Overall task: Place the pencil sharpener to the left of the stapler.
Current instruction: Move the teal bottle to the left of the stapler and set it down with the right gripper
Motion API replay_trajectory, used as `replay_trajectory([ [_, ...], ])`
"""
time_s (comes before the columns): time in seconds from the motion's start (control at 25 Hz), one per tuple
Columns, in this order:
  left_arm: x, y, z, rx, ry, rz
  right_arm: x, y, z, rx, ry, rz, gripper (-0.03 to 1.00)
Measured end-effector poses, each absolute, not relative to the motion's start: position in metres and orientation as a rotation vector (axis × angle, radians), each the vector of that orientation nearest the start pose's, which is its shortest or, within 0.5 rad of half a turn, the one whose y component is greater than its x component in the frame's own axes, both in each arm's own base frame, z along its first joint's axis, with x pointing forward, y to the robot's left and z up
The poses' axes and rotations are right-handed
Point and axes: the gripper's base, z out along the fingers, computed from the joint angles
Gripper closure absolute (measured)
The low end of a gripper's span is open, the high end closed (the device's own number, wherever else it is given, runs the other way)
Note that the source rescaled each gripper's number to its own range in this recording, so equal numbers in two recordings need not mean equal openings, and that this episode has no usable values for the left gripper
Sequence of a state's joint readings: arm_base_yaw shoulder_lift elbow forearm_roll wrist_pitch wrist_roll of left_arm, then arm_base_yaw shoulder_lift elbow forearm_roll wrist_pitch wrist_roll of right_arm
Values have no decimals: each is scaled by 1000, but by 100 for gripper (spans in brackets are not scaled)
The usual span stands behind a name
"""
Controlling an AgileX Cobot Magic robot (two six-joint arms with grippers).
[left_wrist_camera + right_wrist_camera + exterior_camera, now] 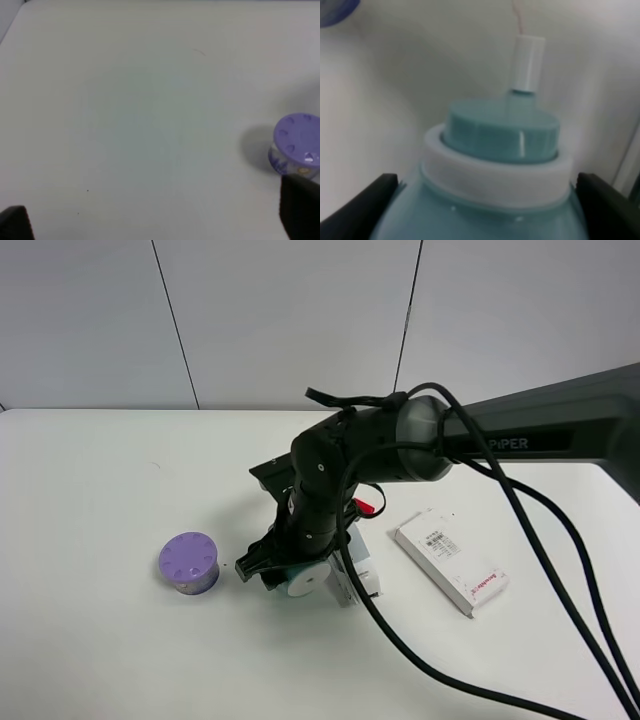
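The teal pencil sharpener [301, 578] sits low over the table near the middle, its round white face toward the front. My right gripper [287, 568] reaches across and is shut on it. In the right wrist view the sharpener [501, 131] fills the frame, its white knob pointing away, with a black finger [367, 210] on each side. The white stapler [357, 578] lies right beside it on its right, mostly hidden by the arm. My left gripper [157, 222] hangs open over bare table; only its fingertips [300, 210] show.
A purple round container [189, 562] stands left of the sharpener, also visible in the left wrist view [296, 142]. A flat white rectangular box [450, 561] lies to the right of the stapler. Black cables trail from the right arm toward the front right.
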State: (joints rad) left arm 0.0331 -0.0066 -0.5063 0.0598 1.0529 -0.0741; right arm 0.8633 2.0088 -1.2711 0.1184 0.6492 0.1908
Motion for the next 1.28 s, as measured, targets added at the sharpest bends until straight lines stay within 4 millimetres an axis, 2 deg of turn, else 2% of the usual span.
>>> replay_trajectory([
  [0.4,-7,5,280,-111,2019,45,251,303,116,-880,2848,262,97],
  [1.28,-7,5,280,-111,2019,45,247,302,114,-1075,2812,246,97],
])
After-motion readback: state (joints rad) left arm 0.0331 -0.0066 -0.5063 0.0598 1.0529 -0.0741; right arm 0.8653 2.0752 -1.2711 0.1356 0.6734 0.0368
